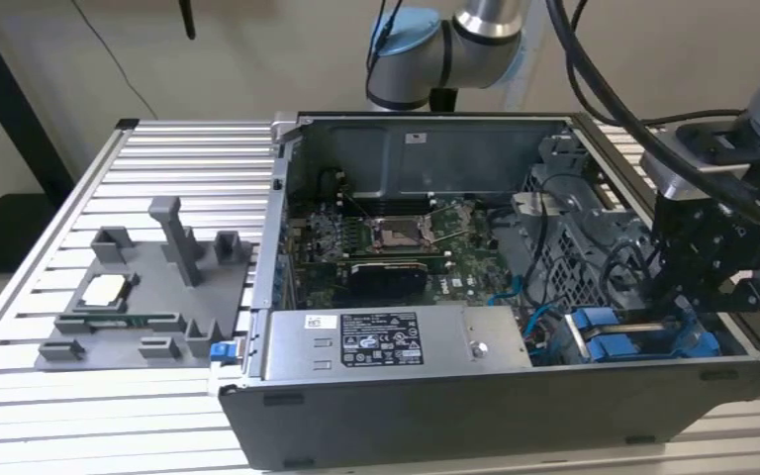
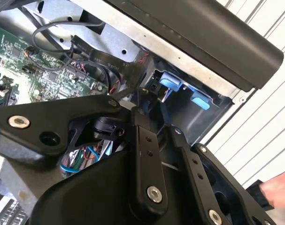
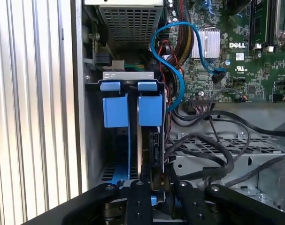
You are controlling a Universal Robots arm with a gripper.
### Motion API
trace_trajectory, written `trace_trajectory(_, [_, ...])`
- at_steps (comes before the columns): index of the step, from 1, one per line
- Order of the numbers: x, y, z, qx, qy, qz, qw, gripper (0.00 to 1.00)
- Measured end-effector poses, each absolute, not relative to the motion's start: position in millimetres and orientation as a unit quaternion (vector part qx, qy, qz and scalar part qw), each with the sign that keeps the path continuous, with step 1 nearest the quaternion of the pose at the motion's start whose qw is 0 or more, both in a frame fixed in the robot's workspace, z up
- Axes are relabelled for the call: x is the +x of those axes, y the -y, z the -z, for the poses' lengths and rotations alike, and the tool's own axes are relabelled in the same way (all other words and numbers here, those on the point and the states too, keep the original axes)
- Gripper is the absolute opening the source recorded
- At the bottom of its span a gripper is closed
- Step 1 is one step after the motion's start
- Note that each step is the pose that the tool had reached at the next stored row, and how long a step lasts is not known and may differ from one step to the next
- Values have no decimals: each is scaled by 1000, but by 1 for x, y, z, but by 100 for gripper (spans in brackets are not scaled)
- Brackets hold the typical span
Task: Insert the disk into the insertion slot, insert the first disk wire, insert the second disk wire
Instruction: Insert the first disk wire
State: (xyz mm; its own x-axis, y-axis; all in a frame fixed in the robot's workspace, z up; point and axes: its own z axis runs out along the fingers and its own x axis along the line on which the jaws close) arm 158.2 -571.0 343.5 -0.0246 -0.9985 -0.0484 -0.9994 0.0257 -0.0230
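Disk seating in drive bay.
Exterior view: the claw (image 1: 697, 315) is hanging inside the open computer case (image 1: 486, 401), grasping the disk (image 1: 617, 343) lying in the bay just beside it; the power supply box (image 1: 394, 341) is sitting right next to the bay. Second wrist view: the disk (image 2: 169, 84) is showing just ahead of the claw (image 2: 143, 101). First wrist view: the disk (image 3: 149, 110) is standing edge-on ahead of the claw (image 3: 156, 182), a blue cable (image 3: 173, 70) looping beyond; a square push along the rails seems best.
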Motion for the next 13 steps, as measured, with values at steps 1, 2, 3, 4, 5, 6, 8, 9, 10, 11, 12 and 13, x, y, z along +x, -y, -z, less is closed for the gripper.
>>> trace_trajectory(1, [158, 571, -346, -698, -716, -9, 25, 26])
trace_trajectory(2, [158, 571, -348, -698, -716, -9, 25, 26])
trace_trajectory(3, [158, 571, -349, -698, -716, -9, 25, 26])
trace_trajectory(4, [158, 571, -352, -698, -716, -9, 25, 26])
trace_trajectory(5, [158, 571, -353, -698, -716, -9, 25, 26])
trace_trajectory(6, [158, 571, -354, -698, -716, -9, 24, 26])
trace_trajectory(8, [158, 571, -356, -697, -716, -9, 24, 26])
trace_trajectory(9, [158, 571, -358, -697, -716, -9, 24, 26])
trace_trajectory(10, [158, 571, -359, -697, -716, -9, 24, 26])
trace_trajectory(11, [158, 571, -362, -697, -716, -9, 24, 26])
trace_trajectory(12, [158, 571, -364, -697, -716, -9, 24, 26])
trace_trajectory(13, [158, 571, -366, -697, -716, -9, 24, 26])
